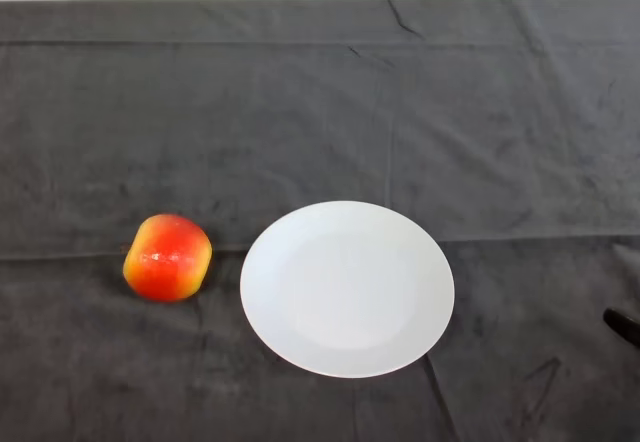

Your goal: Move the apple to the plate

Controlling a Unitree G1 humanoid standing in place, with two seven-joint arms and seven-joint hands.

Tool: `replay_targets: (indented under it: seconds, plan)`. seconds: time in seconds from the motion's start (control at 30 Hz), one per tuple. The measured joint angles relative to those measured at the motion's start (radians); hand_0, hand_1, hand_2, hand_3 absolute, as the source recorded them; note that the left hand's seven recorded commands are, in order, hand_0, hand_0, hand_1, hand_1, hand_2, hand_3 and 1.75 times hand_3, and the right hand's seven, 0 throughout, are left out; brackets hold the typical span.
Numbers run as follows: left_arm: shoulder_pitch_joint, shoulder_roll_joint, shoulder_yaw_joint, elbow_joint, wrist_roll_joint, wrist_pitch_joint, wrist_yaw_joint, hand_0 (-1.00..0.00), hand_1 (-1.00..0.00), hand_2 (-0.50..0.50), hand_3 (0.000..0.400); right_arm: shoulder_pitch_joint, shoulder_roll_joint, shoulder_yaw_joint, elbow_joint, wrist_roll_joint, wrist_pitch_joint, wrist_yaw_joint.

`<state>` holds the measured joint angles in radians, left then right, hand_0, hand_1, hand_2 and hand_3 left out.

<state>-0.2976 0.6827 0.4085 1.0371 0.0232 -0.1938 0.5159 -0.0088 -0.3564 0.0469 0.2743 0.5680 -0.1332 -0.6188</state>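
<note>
A red and yellow apple (167,257) rests on the dark cloth at the left of the head view. A bare white plate (347,288) lies just to its right, near the table's front middle. A narrow strip of cloth separates the apple from the plate's left rim.
The dark cloth (320,112) covers the whole table up to its far edge, with a fold line running across at mid height. A small dark shape (623,326) pokes in at the right edge of the view.
</note>
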Motion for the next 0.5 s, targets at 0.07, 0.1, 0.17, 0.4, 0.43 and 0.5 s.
replay_targets:
  seconds: [0.07, 0.1, 0.17, 0.4, 0.43, 0.5]
  plan:
    - [0.0, 0.0, 0.0, 0.0, 0.0, 0.0, 0.0, 0.0, 0.0, 0.0, 0.0, 0.0, 0.0, 0.0, 0.0, 0.0, 0.0, 0.0]
    - [0.0, 0.0, 0.0, 0.0, 0.0, 0.0, 0.0, 0.0, 0.0, 0.0, 0.0, 0.0, 0.0, 0.0, 0.0, 0.0, 0.0, 0.0]
    - [0.0, 0.0, 0.0, 0.0, 0.0, 0.0, 0.0, 0.0, 0.0, 0.0, 0.0, 0.0, 0.0, 0.0, 0.0, 0.0, 0.0, 0.0]
    - [-0.002, 0.0, -0.002, 0.0, 0.0, 0.0, 0.0, 0.0, 0.0, 0.0, 0.0, 0.0, 0.0, 0.0, 0.0, 0.0, 0.0, 0.0]
    - [-0.003, 0.0, -0.002, 0.0, 0.0, 0.0, 0.0, 0.0, 0.0, 0.0, 0.0, 0.0, 0.0, 0.0, 0.0, 0.0, 0.0, 0.0]
    - [-0.004, 0.0, -0.002, 0.0, 0.0, 0.0, 0.0, 0.0, 0.0, 0.0, 0.0, 0.0, 0.0, 0.0, 0.0, 0.0, 0.0, 0.0]
